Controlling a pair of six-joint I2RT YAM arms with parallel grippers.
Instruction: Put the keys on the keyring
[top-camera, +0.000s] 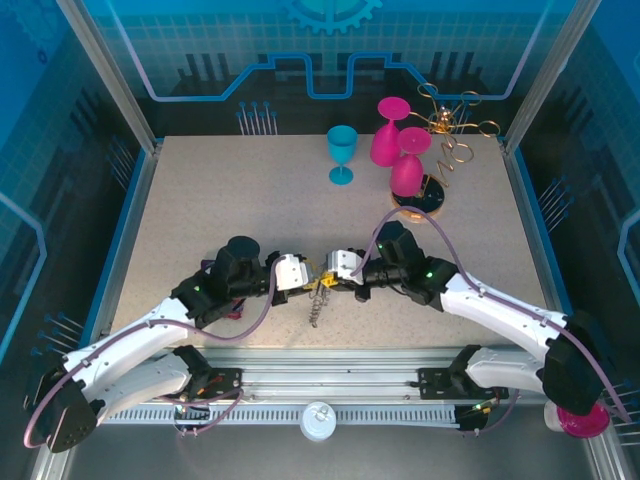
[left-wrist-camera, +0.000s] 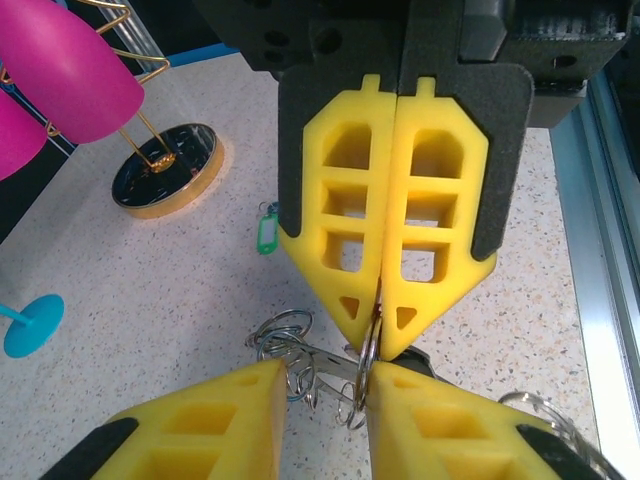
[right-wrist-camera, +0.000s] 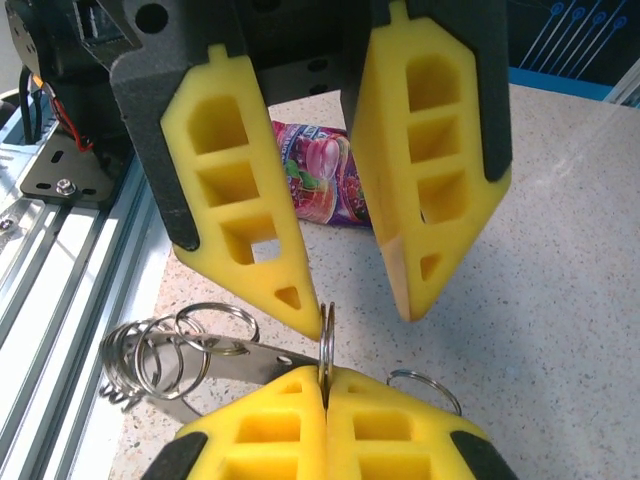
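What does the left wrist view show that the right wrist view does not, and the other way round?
Left wrist view, not the right: pink glasses, the gold wire stand's dark round base, a teal glass foot and what looks like the green-headed key on the table. Right wrist view, not the left: a pink and purple packet. Both: the right gripper shut on a silvery wire loop, the left gripper with jaws apart, a cluster of wire loops.
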